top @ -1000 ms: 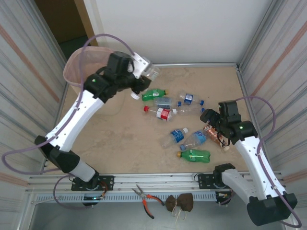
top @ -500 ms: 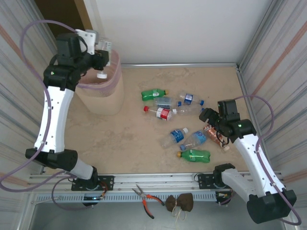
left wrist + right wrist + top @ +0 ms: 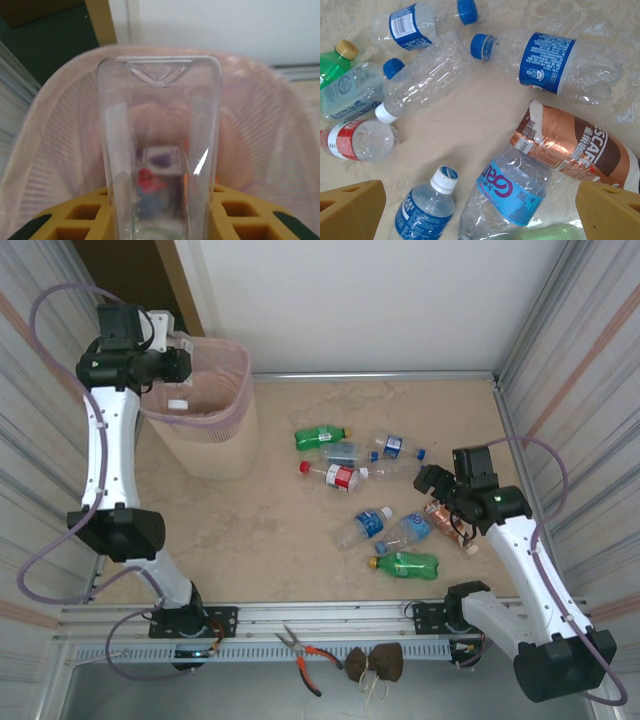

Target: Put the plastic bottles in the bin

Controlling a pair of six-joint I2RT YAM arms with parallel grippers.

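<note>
- Jaws of the left gripper (image 3: 178, 362) are pinched tight on a clear plastic bottle (image 3: 160, 145), held lengthwise with its moulded base pointing away from the wrist.
- That bottle hangs over the open mouth of the pale pink bin (image 3: 218, 445), which stands at the far left of the table (image 3: 250, 530). The left wrist view looks through the bottle at the bin's ribbed inner wall.
- Jaws of the right gripper (image 3: 432, 483) are spread wide and hold nothing. They hover above the loose bottles on the right side of the table.
- About nine more bottles lie on their sides in the middle and right of the table, well apart from the bin.
- Among them are a green bottle (image 3: 320, 436), a red-labelled bottle (image 3: 340, 478), and a copper-labelled bottle (image 3: 570, 145) touching a blue-labelled bottle (image 3: 506, 192).
- The bottles look empty, so they are probably light and thin-walled, and would dent under a hard squeeze.
- They are smooth and round, so they may roll or slip when nudged.
- The surest hold is likely across the belly at the label, with the jaws crossing the long axis, not at the narrow neck or cap.
</note>
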